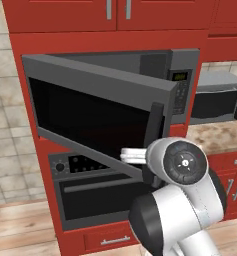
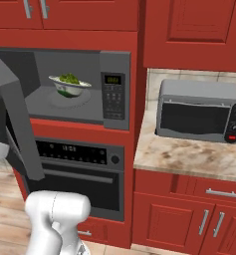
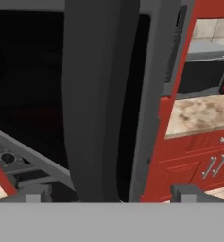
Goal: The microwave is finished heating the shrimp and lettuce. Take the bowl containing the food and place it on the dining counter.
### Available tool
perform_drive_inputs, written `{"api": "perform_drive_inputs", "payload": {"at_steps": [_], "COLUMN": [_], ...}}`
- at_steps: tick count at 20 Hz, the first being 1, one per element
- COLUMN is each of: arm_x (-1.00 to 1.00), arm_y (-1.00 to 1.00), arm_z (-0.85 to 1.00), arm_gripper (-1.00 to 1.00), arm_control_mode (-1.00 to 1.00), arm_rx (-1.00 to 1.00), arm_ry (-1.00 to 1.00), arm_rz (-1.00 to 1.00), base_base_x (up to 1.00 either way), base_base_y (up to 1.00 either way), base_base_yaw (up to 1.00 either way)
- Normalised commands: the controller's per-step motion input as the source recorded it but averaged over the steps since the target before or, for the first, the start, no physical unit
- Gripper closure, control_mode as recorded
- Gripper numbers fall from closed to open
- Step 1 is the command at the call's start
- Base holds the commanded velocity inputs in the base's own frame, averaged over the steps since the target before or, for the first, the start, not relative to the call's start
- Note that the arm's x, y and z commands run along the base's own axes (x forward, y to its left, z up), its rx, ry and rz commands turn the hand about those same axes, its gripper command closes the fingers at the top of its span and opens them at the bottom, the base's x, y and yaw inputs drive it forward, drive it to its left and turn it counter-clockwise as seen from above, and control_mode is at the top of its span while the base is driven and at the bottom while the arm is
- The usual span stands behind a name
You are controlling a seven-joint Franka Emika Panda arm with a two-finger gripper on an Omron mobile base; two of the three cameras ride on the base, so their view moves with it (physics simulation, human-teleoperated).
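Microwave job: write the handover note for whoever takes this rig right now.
Hand: open, holding nothing, its fingertips either side of the door handle of the microwave.
Microwave door: swung partly open.
Bowl: inside the microwave on the turntable, lettuce in it; shrimp too small to make out.
Done: door opened.
Left: open the door wider if the arm needs room, back the hand off the handle, reach in, grip the bowl by its rim, lift it out level, drive to the dining counter and set it down.
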Motion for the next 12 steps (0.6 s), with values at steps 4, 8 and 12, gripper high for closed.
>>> {"api": "perform_drive_inputs", "payload": {"at_steps": [4,8,12], "arm_x": [-0.70,-0.90,-0.35], "arm_y": [-0.13,-0.48,-0.93], "arm_z": [0.00,0.00,0.00], "arm_gripper": [-1.00,-1.00,-1.00], "arm_control_mode": [-1.00,-1.00,-1.00], "arm_rx": [0.01,0.05,0.17], "arm_ry": [-0.05,-0.05,0.00], "arm_rz": [0.00,0.00,0.01], "base_base_x": [0.00,0.00,0.00], "base_base_y": [0.00,0.00,0.00], "base_base_yaw": [0.00,0.00,0.00]}}
